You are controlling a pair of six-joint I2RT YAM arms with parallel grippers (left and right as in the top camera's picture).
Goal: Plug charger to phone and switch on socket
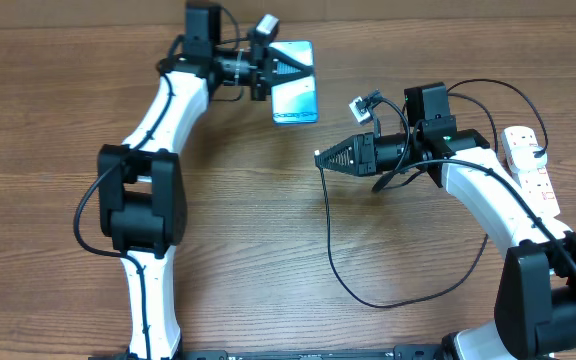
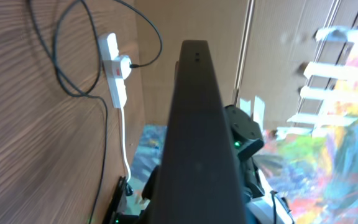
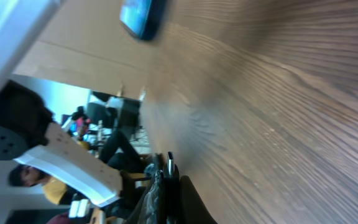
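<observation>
My left gripper (image 1: 300, 68) is shut on the phone (image 1: 296, 98), a slim handset with a light blue screen facing up at the far middle of the table. In the left wrist view the phone's dark edge (image 2: 197, 124) fills the centre. My right gripper (image 1: 324, 159) is shut on the charger's plug tip (image 1: 317, 154), which points left, a short way right of and below the phone. The metal tip (image 3: 169, 162) sticks out between the fingers, and the phone (image 3: 140, 15) is close by. The black cable (image 1: 330, 250) loops back to the socket (image 1: 526, 160) at the right edge.
The white power strip (image 2: 114, 68) with red switches carries a white plug, and its thick white cord (image 2: 124, 143) runs off the table. The cable's loop (image 1: 388, 300) lies on the wooden table (image 1: 248, 250) in front of the right arm.
</observation>
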